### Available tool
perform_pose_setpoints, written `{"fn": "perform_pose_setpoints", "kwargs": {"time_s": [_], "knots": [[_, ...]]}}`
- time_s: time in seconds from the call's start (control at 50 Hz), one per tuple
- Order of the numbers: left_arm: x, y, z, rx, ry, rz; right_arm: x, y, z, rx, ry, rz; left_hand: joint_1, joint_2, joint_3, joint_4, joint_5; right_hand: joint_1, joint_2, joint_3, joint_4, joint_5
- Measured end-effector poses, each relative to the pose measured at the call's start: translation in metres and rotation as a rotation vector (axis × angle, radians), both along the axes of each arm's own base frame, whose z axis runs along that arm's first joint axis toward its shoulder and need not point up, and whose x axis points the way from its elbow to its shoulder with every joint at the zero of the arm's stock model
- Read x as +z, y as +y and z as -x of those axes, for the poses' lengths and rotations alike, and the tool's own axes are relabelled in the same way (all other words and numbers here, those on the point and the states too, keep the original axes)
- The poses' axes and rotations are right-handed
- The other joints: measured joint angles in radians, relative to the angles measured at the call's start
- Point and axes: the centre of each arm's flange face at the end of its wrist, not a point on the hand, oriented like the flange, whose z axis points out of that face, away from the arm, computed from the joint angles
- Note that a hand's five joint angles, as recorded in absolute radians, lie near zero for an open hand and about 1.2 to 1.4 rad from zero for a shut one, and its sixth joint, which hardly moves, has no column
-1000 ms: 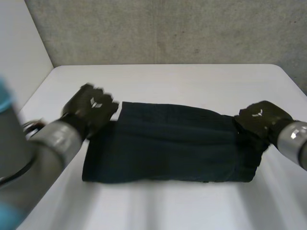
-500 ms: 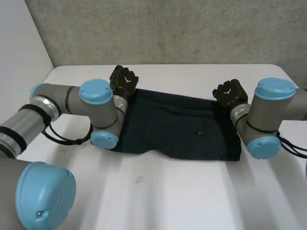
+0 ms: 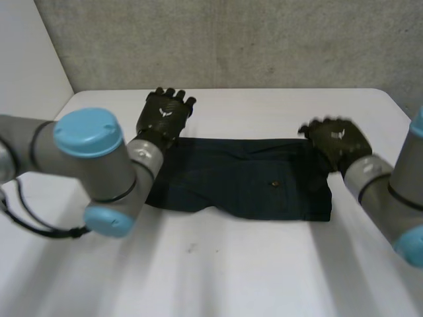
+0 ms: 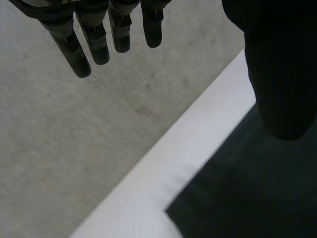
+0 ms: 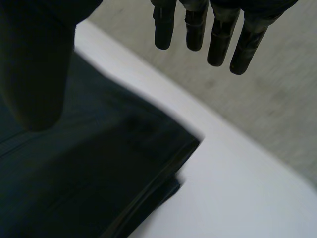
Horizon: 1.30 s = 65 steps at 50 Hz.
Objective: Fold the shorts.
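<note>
Left hand (image 3: 165, 117), fingers straight, is over one back corner of the shorts (image 3: 244, 179); right hand (image 3: 338, 140), fingers straight too, over the other.

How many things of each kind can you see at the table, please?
shorts: 1
left robot hand, right robot hand: 2
table: 1
Total: 4
</note>
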Motion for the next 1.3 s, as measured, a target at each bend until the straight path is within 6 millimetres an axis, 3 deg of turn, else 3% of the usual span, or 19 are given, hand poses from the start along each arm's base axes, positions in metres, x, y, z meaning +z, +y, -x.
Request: {"fn": "perform_pose_setpoints", "kwargs": {"time_s": [0.12, 0.28, 0.32, 0.38, 0.48, 0.56, 0.64, 0.68, 0.74, 0.8, 0.92, 1.0, 1.02, 1.04, 1.06, 1.1, 1.14, 1.24, 1.3], "knots": [[-0.006, 0.034, -0.024, -0.022, 0.041, -0.118, -0.034, 0.018, 0.015, -0.013, -0.002, -0.123, 0.000, 0.000, 0.000, 0.000, 0.000, 0.065, 0.092, 0.095, 0.084, 0.070], [-0.021, 0.050, -0.042, 0.000, 0.018, -0.188, -0.072, 0.009, 0.019, -0.041, 0.014, -0.111, 0.000, 0.000, 0.000, 0.000, 0.000, 0.210, 0.247, 0.253, 0.244, 0.215], [-0.025, 0.052, -0.044, 0.006, 0.009, -0.199, -0.078, 0.004, 0.022, -0.056, 0.028, -0.097, 0.000, 0.000, 0.000, 0.000, 0.000, 0.629, 0.840, 0.829, 0.815, 0.760], [-0.028, 0.052, -0.046, 0.011, 0.002, -0.208, -0.080, -0.002, 0.028, -0.082, 0.049, -0.080, 0.000, 0.000, 0.000, 0.000, 0.000, 0.688, 0.938, 0.921, 0.933, 0.848], [-0.030, 0.052, -0.047, 0.017, -0.003, -0.213, -0.077, -0.010, 0.039, -0.124, 0.082, -0.058, 0.000, 0.000, 0.000, 0.000, 0.000, 0.711, 0.941, 0.933, 0.949, 0.862], [-0.018, 0.053, -0.049, 0.020, 0.012, -0.188, -0.051, -0.018, 0.064, -0.187, 0.149, 0.010, 0.000, 0.000, 0.000, 0.000, 0.000, 0.733, 0.941, 0.934, 0.950, 0.881], [-0.014, 0.054, -0.050, 0.020, 0.017, -0.179, -0.045, -0.020, 0.070, -0.200, 0.174, 0.023, 0.000, 0.000, 0.000, 0.000, 0.000, 0.736, 0.941, 0.934, 0.950, 0.881], [-0.002, 0.057, -0.054, 0.025, 0.033, -0.153, -0.028, -0.027, 0.090, -0.223, 0.288, 0.062, 0.000, 0.000, 0.000, 0.000, 0.000, 0.746, 0.941, 0.934, 0.950, 0.881], [0.005, 0.059, -0.057, 0.033, 0.042, -0.138, -0.016, -0.031, 0.092, -0.200, 0.389, 0.105, 0.000, 0.000, 0.000, 0.000, 0.000, 0.746, 0.941, 0.934, 0.950, 0.881], [0.009, 0.060, -0.060, 0.038, 0.049, -0.129, -0.006, -0.029, 0.080, -0.146, 0.461, 0.157, 0.000, 0.000, 0.000, 0.000, 0.000, 0.756, 0.943, 0.939, 0.950, 0.881], [0.015, 0.063, -0.063, 0.045, 0.072, -0.126, 0.017, 0.016, -0.016, 0.185, 0.560, 0.381, 0.000, 0.000, 0.000, 0.000, 0.000, 0.756, 0.943, 0.953, 0.952, 0.889], [0.015, 0.063, -0.063, 0.045, 0.081, -0.128, 0.014, 0.037, -0.041, 0.293, 0.561, 0.412, 0.000, 0.000, 0.000, 0.000, 0.000, 0.756, 0.943, 0.966, 0.952, 0.894], [0.016, 0.063, -0.063, 0.044, 0.094, -0.131, 0.003, 0.066, -0.068, 0.440, 0.558, 0.434, 0.000, 0.000, 0.000, 0.000, 0.000, 0.756, 0.943, 0.968, 0.952, 0.894], [0.016, 0.063, -0.063, 0.044, 0.094, -0.131, 0.003, 0.066, -0.068, 0.440, 0.558, 0.434, 0.000, 0.000, 0.000, 0.000, 0.000, 0.756, 0.943, 0.968, 0.952, 0.894], [0.018, 0.062, -0.062, 0.042, 0.108, -0.132, -0.013, 0.097, -0.087, 0.586, 0.553, 0.434, 0.000, 0.000, 0.000, 0.000, 0.000, 0.756, 0.943, 0.969, 0.952, 0.894], [0.018, 0.062, -0.061, 0.042, 0.111, -0.132, -0.015, 0.100, -0.089, 0.604, 0.552, 0.433, 0.000, 0.000, 0.000, 0.000, 0.000, 0.756, 0.943, 0.969, 0.952, 0.894], [0.021, 0.061, -0.060, 0.038, 0.125, -0.127, -0.031, 0.126, -0.096, 0.730, 0.537, 0.411, 0.000, 0.000, 0.000, 0.000, 0.000, 0.756, 0.943, 0.969, 0.952, 0.894], [0.033, 0.058, -0.050, 0.015, 0.156, -0.096, -0.035, 0.139, -0.096, 0.790, 0.481, 0.379, 0.000, 0.000, 0.000, 0.000, 0.000, 0.112, 0.181, 0.223, 0.227, 0.211], [0.042, 0.058, -0.038, -0.011, 0.185, -0.079, -0.016, 0.130, -0.090, 0.731, 0.386, 0.363, 0.000, 0.000, 0.000, 0.000, 0.000, -0.007, -0.016, -0.016, -0.007, -0.011]]}}
